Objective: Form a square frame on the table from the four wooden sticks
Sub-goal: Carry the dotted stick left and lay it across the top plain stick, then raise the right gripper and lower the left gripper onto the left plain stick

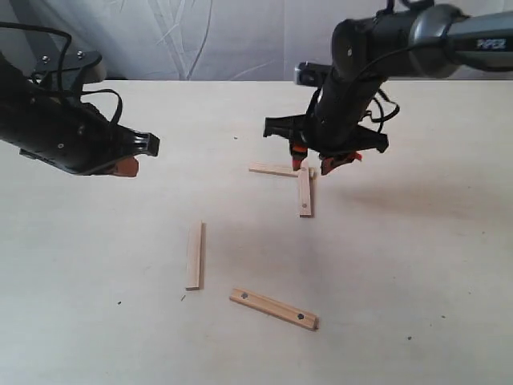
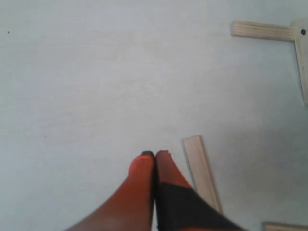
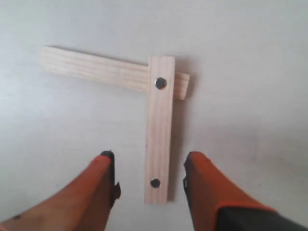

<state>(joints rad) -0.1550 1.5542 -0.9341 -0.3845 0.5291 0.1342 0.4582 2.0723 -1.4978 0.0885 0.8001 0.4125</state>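
The flat pale wooden strip (image 3: 159,130) is bare, matt and straight-grained, like the pale wooden strip under it (image 3: 91,67). Its small dark hexagonal bolt head (image 3: 160,83) glints like metal. The wide cream table (image 1: 96,321) looks smooth, matt and faintly grained. The right gripper (image 3: 148,161) has orange fingers (image 3: 207,187), smooth and plastic-looking.

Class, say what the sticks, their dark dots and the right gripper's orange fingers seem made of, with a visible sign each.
The sticks look like pale unfinished wood: grain lines show. Their dots are probably metal fasteners: one looks hexagonal and glints. The right gripper's fingers are matte orange, likely rubber or plastic; uncertain which.
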